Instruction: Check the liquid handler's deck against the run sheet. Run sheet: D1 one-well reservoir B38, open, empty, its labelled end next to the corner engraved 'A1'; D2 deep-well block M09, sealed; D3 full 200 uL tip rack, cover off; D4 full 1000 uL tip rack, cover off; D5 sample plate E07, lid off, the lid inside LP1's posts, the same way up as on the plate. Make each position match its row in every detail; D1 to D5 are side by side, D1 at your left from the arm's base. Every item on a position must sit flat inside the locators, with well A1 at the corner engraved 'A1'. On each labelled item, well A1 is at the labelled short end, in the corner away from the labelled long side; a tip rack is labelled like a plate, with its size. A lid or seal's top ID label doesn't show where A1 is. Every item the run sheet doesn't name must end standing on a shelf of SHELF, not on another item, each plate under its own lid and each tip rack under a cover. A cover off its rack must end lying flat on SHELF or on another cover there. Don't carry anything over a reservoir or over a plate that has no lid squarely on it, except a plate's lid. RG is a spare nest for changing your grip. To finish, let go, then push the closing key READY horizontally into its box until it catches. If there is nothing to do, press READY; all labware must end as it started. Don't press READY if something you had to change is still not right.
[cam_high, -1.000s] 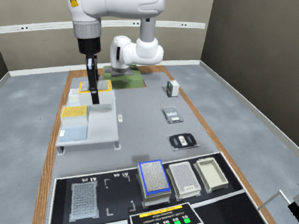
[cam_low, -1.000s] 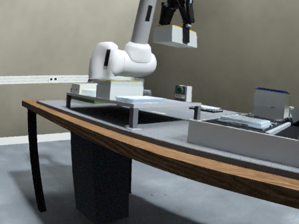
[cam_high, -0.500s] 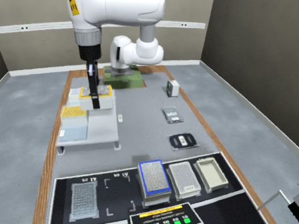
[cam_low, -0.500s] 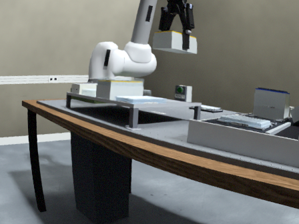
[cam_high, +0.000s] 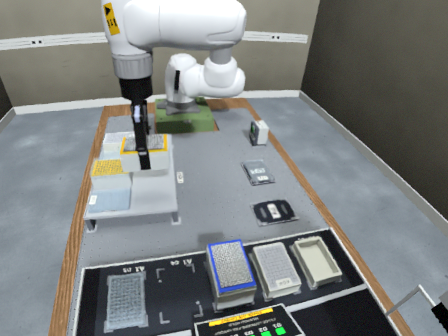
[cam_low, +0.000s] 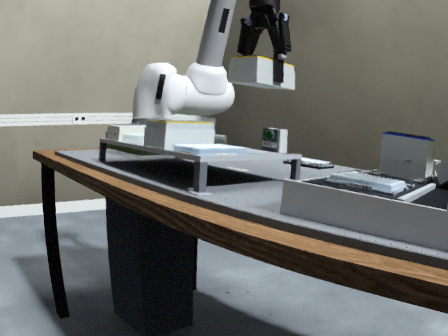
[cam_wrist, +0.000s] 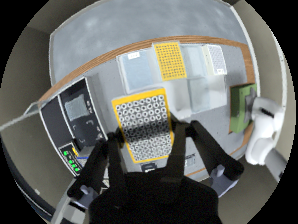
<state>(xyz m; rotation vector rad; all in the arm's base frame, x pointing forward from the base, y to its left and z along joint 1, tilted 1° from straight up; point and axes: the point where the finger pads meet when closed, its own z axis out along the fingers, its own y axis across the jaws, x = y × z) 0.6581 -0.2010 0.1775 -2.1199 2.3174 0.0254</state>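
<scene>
My gripper (cam_high: 143, 150) is shut on a yellow-rimmed tip rack (cam_high: 145, 151) with no cover, and holds it high above the shelf SHELF (cam_high: 132, 195). The side view shows the rack (cam_low: 261, 71) level and well clear of the shelf (cam_low: 200, 156). In the wrist view the rack (cam_wrist: 143, 124) sits between the fingers. On the deck stand, from the right, a cream reservoir (cam_high: 316, 261), a sealed block (cam_high: 276, 267), a blue-rimmed tip rack (cam_high: 230, 272), one bare position (cam_high: 177, 295) and a clear plate (cam_high: 126, 300).
The shelf holds a yellow-topped rack (cam_high: 109, 172), a white item (cam_high: 115, 141) behind it and a pale flat item (cam_high: 111, 200) in front. A flat nest (cam_high: 258, 171), a black nest (cam_high: 273, 211) and the READY box (cam_high: 259, 132) lie at the right.
</scene>
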